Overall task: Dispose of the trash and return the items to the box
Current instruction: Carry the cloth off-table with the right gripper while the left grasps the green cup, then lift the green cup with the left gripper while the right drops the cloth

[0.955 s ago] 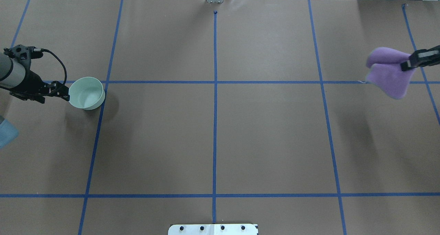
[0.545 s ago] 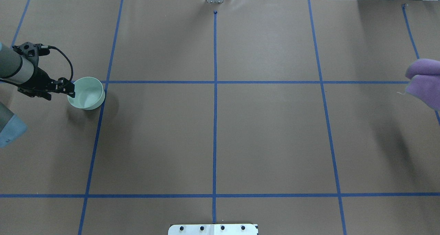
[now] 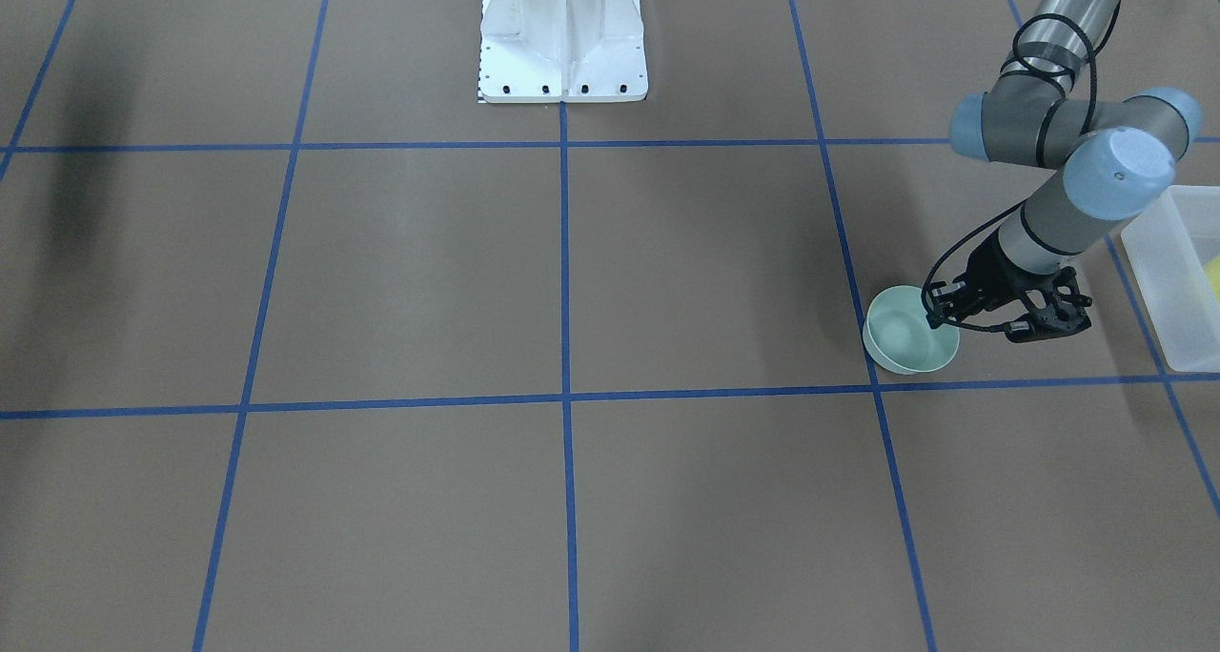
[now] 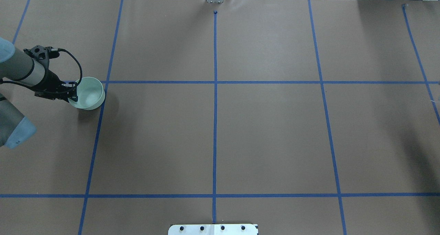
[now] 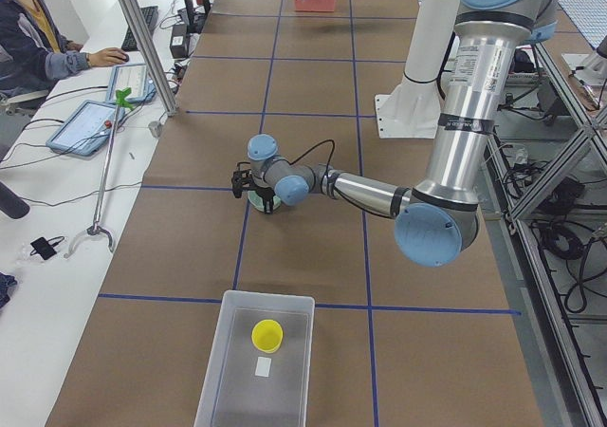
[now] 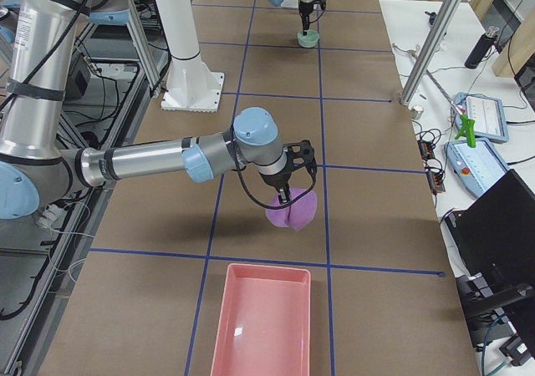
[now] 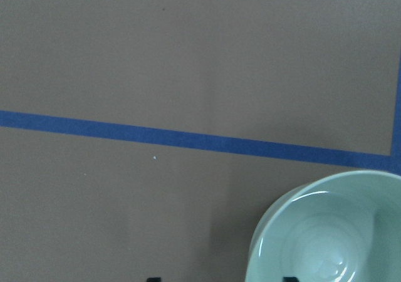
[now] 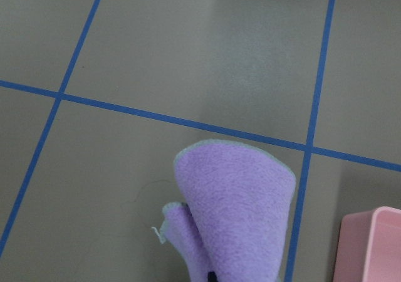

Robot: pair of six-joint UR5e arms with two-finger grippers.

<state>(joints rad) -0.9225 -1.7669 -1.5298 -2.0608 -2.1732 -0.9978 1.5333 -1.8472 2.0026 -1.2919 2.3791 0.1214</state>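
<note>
The mint-green bowl stands upright on the table at the left, also in the front view and the left wrist view. My left gripper is open, its fingers on either side of the bowl's near rim. The frosted-white box stands at the table's left end with the pale-yellow cup inside it. My right gripper is shut on a purple cloth and holds it above the table, out of the overhead view.
A pink tray stands at the table's right end, just past the hanging cloth; its corner shows in the right wrist view. The white robot pedestal stands at the middle of the table's near edge.
My left gripper has moved right onto the bowl's rim. My right gripper has carried the purple cloth to the right, out of the overhead view.
</note>
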